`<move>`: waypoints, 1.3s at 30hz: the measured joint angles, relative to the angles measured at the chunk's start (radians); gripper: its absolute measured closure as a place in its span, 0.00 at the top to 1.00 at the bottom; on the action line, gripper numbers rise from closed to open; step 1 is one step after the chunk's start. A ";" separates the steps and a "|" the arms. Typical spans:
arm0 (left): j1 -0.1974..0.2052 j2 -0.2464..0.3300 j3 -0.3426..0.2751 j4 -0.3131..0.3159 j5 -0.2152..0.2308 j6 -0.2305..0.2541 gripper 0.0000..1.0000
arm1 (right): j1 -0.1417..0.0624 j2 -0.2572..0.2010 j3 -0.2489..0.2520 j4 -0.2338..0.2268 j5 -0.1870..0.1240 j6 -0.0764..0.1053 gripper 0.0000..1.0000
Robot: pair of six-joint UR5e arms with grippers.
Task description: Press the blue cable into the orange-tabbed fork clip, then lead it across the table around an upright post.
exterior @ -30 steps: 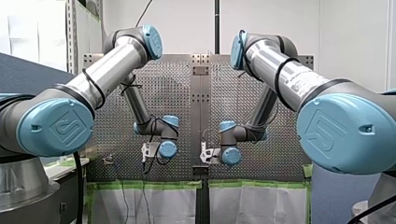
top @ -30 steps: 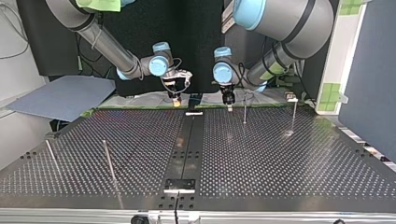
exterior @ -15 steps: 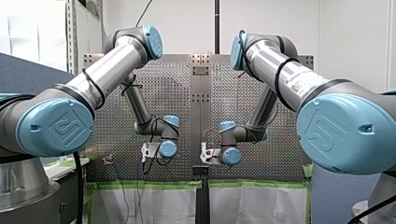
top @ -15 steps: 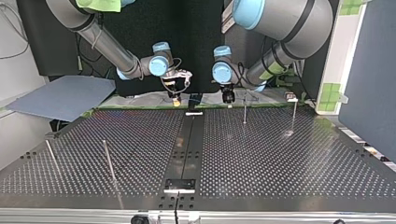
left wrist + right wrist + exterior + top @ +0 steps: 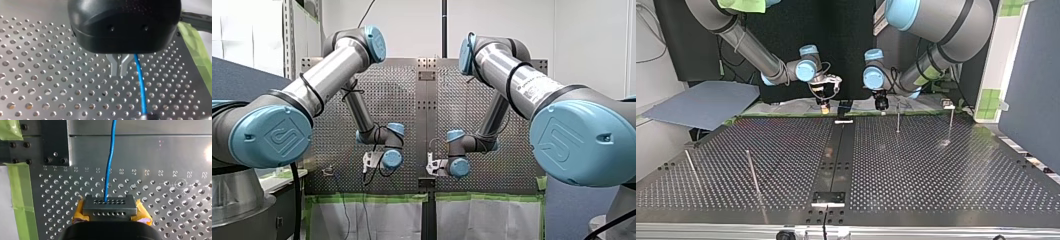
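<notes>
My left tool has risen a little off the table. Its metal fingers look pressed together, apparently on nothing. The blue cable runs just beside them over the table. My right tool is clamped on the cable, which leads straight ahead from its yellow pads.

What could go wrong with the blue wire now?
The blue cable runs beside the shut fingers of my left gripper, not between them, so it could drift. My right gripper pinches just that thin cable, which might slip out. The upright post near my left gripper could snag it.
</notes>
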 joint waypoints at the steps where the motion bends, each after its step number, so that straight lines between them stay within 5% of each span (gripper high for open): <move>1: 0.000 0.003 0.000 -0.002 0.000 0.001 0.00 | 0.000 0.000 0.000 0.000 0.000 0.000 0.00; 10: -0.013 0.071 0.000 -0.027 -0.003 0.003 0.00 | -0.004 -0.025 0.000 0.009 0.023 -0.005 0.00; 24: -0.069 0.162 0.000 -0.061 -0.021 0.002 0.00 | 0.005 -0.151 0.000 0.110 0.026 -0.007 0.00; 39: -0.122 0.289 -0.001 -0.110 -0.049 -0.010 0.00 | 0.004 -0.287 0.018 0.159 0.040 -0.005 0.00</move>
